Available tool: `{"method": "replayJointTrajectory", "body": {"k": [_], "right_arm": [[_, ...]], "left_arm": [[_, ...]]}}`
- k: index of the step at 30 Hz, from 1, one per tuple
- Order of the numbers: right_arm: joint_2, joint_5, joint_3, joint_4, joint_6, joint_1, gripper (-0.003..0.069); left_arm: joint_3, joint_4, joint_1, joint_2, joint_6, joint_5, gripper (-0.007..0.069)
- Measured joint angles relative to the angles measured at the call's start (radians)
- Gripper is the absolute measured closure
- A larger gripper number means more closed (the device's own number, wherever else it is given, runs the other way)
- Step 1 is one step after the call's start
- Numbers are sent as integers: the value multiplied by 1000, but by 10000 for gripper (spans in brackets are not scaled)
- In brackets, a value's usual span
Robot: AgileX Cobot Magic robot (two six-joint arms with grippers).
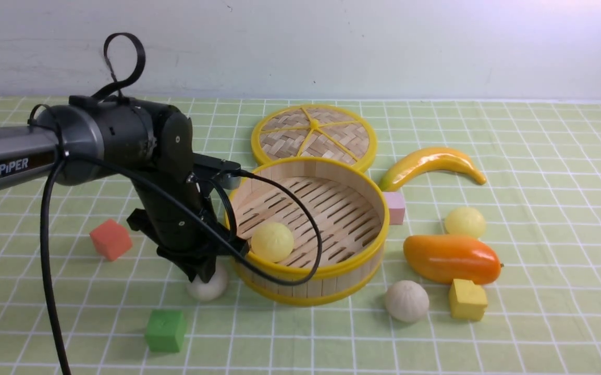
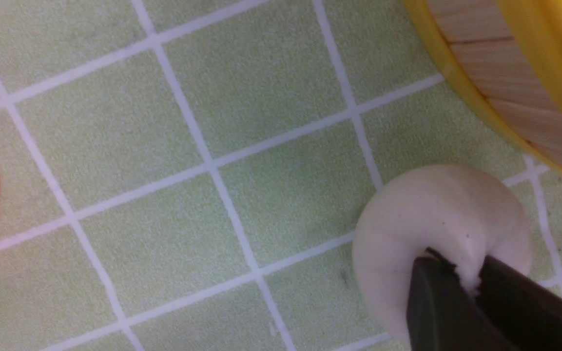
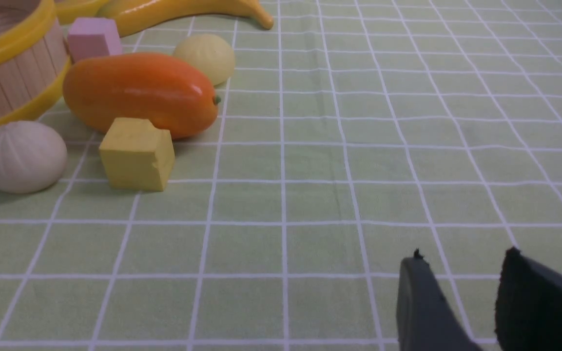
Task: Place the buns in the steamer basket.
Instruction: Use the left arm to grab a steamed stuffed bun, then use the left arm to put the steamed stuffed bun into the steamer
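The steamer basket [image 1: 331,271] stands mid-table with one pale yellow bun [image 1: 272,241] on its slatted floor. Just outside its left wall [image 2: 495,87] an off-white bun [image 1: 210,287] rests on the cloth. My left gripper [image 2: 458,273] is shut on this bun [image 2: 432,209], its dark fingers pressing a fold into the soft top. Right of the basket lie another off-white bun [image 1: 407,300] and a pale yellow bun [image 1: 465,222]. My right gripper [image 3: 464,256] shows only in the right wrist view. It is open over bare cloth, well away from those two buns [image 3: 21,156] [image 3: 205,57].
An orange mango [image 1: 451,259] and a yellow cube [image 1: 467,299] lie between the two right-hand buns. A banana [image 1: 430,164], a pink cube [image 1: 395,207] and the woven lid [image 1: 313,135] sit behind. A red cube [image 1: 111,239] and a green cube [image 1: 166,329] lie near the left arm.
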Motion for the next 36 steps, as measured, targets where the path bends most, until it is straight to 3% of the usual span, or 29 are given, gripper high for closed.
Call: {"method": "replayJointTrajectory", "body": {"k": [4, 13, 18, 23, 31, 36], "right_arm": [[0, 0, 0, 0, 0, 0, 419], [0, 0, 0, 0, 0, 0, 419], [0, 0, 0, 0, 0, 0, 419], [0, 0, 0, 0, 0, 0, 419], [0, 0, 0, 0, 0, 0, 419], [0, 0, 0, 0, 0, 0, 419]], "left_arm": [[0, 15, 0, 9, 0, -4, 637], [1, 45, 0, -141, -12, 62, 637], [-82, -23, -2, -228, 2, 42, 637], [-245, -88, -28, -105, 66, 38, 637], [-485, -73, -31, 173, 61, 90, 631], [-528, -76, -31, 256, 50, 102, 555]]}}
